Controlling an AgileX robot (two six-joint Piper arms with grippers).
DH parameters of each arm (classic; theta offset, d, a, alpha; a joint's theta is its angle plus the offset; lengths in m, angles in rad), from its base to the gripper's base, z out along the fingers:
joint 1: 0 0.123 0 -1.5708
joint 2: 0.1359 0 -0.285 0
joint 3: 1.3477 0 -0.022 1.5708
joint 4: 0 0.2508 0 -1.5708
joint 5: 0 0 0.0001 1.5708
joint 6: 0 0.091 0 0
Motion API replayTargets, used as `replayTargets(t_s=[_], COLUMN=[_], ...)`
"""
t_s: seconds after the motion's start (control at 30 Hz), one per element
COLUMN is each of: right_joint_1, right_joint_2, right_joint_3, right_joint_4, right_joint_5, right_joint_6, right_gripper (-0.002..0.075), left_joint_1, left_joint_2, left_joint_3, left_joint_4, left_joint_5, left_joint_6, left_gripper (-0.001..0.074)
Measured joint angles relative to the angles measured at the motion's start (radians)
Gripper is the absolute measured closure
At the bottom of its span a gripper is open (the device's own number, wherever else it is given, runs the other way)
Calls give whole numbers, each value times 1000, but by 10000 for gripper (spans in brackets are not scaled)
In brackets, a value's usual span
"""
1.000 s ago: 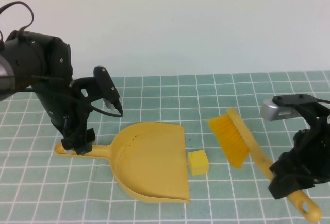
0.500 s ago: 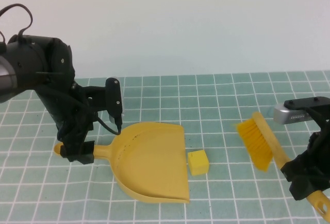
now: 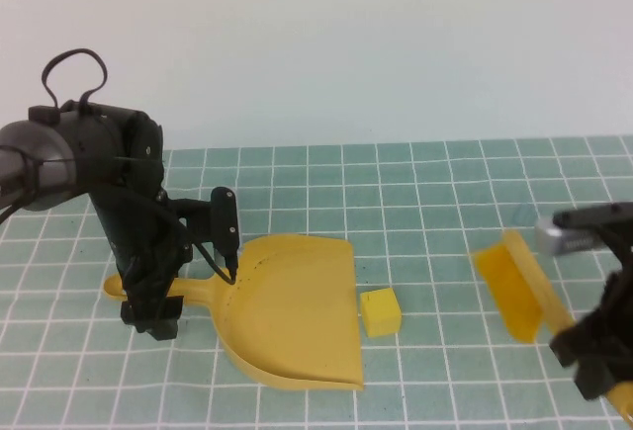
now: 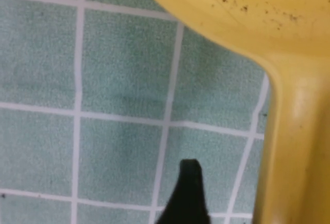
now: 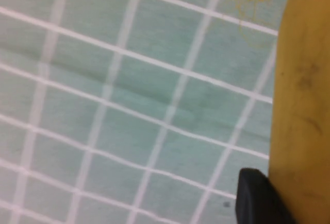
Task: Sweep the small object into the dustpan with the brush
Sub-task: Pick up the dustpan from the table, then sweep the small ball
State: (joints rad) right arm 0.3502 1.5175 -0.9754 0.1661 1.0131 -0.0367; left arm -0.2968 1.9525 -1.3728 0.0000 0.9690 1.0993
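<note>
The yellow dustpan [image 3: 287, 311] lies flat on the green grid mat, its mouth facing the small yellow cube [image 3: 381, 311], which sits just outside the lip. My left gripper [image 3: 150, 313] is down at the dustpan's handle [image 3: 193, 292]. In the left wrist view one black fingertip [image 4: 190, 193] stands apart from the handle [image 4: 294, 147], so the jaws are open around it. My right gripper [image 3: 593, 366] is shut on the handle of the yellow brush [image 3: 509, 287] and holds it tilted, well to the right of the cube. The right wrist view shows a finger [image 5: 258, 201] pressed against the brush handle [image 5: 301, 95].
The green tiled mat [image 3: 415, 203] covers the table up to a plain white wall behind. The left arm's cable loops above its body [image 3: 74, 64]. Bare mat lies between the cube and the brush.
My right gripper has carried the brush to the right, away from the cube. My left arm has swung and its gripper has dropped lower at the dustpan handle. Dustpan and cube have not moved.
</note>
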Motion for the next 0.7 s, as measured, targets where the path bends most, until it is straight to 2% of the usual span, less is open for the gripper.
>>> replayTargets(t_s=[0.03,0.1,0.33,0.5,0.7], right_joint_1=[0,0,0,0,0], right_joint_2=[0,0,0,0,60], right_joint_3=[25,76,147,147,147], right_joint_4=[-24,-62,-59,8,126], right_joint_5=[-20,-58,-159,-250,-268], right_joint_6=[20,61,94,84,-1], right_gripper=[552,552,552,552,552], left_joint_1=[0,0,0,-2,-2], left_joint_2=[4,4,4,4,4], left_joint_3=[0,0,0,0,0], left_joint_4=[0,0,0,0,-43], left_joint_5=[0,-3,13,29,51], left_joint_6=[-8,-15,-108,-111,-97], left_gripper=[164,209,485,507,510])
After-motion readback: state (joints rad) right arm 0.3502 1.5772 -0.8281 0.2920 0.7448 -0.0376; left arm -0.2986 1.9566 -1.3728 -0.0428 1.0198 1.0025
